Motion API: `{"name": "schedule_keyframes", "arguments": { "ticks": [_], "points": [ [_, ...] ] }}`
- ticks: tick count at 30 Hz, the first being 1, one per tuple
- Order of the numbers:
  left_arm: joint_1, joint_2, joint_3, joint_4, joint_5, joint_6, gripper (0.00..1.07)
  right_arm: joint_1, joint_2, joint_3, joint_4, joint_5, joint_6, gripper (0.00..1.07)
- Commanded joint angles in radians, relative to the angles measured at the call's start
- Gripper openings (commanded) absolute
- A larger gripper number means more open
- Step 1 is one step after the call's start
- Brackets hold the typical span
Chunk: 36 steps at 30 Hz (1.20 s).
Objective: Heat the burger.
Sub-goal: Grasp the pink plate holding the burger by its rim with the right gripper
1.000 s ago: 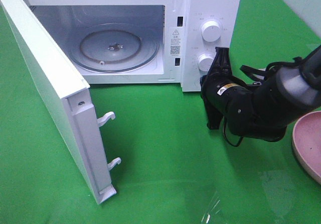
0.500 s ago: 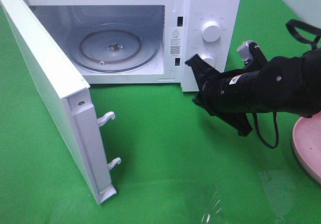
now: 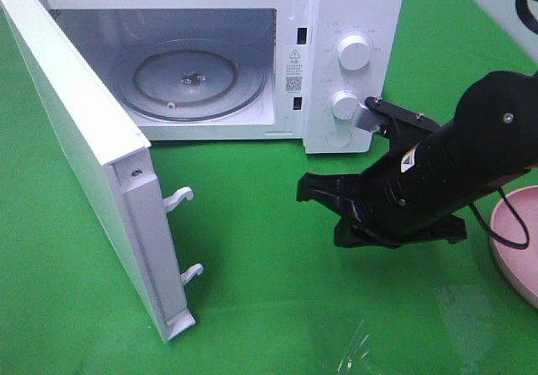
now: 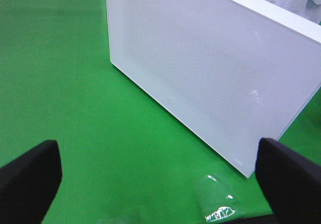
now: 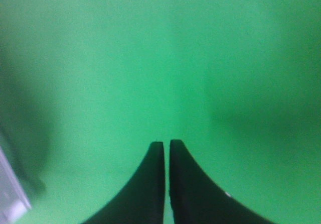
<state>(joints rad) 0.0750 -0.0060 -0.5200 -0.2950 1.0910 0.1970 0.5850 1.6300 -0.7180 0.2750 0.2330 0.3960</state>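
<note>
My right end effector point(image 3: 313, 192) hung pressed together, empty, over the green tabletop point(image 3: 252, 299). The left end effector point(image 4: 160, 163) was spread. The microwave door point(image 3: 84, 156) stood wide, presumably awaiting the burger, which no view showed.

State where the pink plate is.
In the exterior high view, the pink plate lies at the right edge on the green cloth, beside the right arm.
</note>
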Motion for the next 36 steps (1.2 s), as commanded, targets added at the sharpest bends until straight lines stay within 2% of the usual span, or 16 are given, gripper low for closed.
{"name": "schedule_keyframes", "arguments": {
  "ticks": [1, 5, 7, 12, 14, 15, 16, 17, 18, 19, 21, 22, 23, 28, 32, 36],
  "points": [
    [-0.002, -0.004, 0.003, 0.002, -0.018, -0.003, 0.96, 0.000, -0.060, 0.000, -0.145, 0.142, -0.020, 0.06],
    [-0.002, -0.004, 0.003, 0.002, -0.018, -0.003, 0.96, 0.000, -0.095, 0.000, -0.209, 0.238, -0.030, 0.08],
    [-0.002, -0.004, 0.003, 0.002, -0.018, -0.003, 0.96, -0.015, -0.143, 0.000, -0.288, 0.342, -0.037, 0.12],
    [-0.002, -0.004, 0.003, 0.002, -0.018, -0.003, 0.96, -0.055, -0.184, 0.000, -0.321, 0.388, -0.042, 0.18],
    [-0.002, -0.004, 0.003, 0.002, -0.018, -0.003, 0.96, -0.113, -0.239, 0.000, -0.378, 0.426, -0.069, 0.37],
    [-0.002, -0.004, 0.003, 0.002, -0.018, -0.003, 0.96, -0.113, -0.239, 0.000, -0.378, 0.426, -0.069, 0.37],
    [-0.002, -0.004, 0.003, 0.002, -0.018, -0.003, 0.96, -0.141, -0.263, 0.000, -0.403, 0.439, -0.099, 0.51],
    [-0.002, -0.004, 0.003, 0.002, -0.018, -0.003, 0.96, -0.141, -0.263, 0.000, -0.403, 0.439, -0.099, 0.51],
    [-0.002, -0.004, 0.003, 0.002, -0.018, -0.003, 0.96, -0.155, -0.275, 0.000, -0.412, 0.445, -0.114, 0.60],
    [-0.002, -0.004, 0.003, 0.002, -0.018, -0.003, 0.96, -0.155, -0.275, 0.000, -0.412, 0.445, -0.114, 0.60],
    [-0.002, -0.004, 0.003, 0.002, -0.018, -0.003, 0.96, -0.222, -0.309, 0.000, -0.428, 0.442, -0.150, 0.93],
    [-0.002, -0.004, 0.003, 0.002, -0.018, -0.003, 0.96, -0.222, -0.309, 0.000, -0.428, 0.442, -0.150, 0.93],
    [-0.002, -0.004, 0.003, 0.002, -0.018, -0.003, 0.96, -0.256, -0.312, 0.000, -0.438, 0.450, -0.157, 1.01],
    [-0.002, -0.004, 0.003, 0.002, -0.018, -0.003, 0.96, -0.306, -0.312, 0.000, -0.461, 0.460, -0.189, 1.00],
    [-0.002, -0.004, 0.003, 0.002, -0.018, -0.003, 0.96, -0.415, -0.310, 0.000, -0.490, 0.438, -0.223, 0.99],
    [-0.002, -0.004, 0.003, 0.002, -0.018, -0.003, 0.96, -0.457, -0.294, 0.000, -0.490, 0.422, -0.234, 0.98]
  ]
}}
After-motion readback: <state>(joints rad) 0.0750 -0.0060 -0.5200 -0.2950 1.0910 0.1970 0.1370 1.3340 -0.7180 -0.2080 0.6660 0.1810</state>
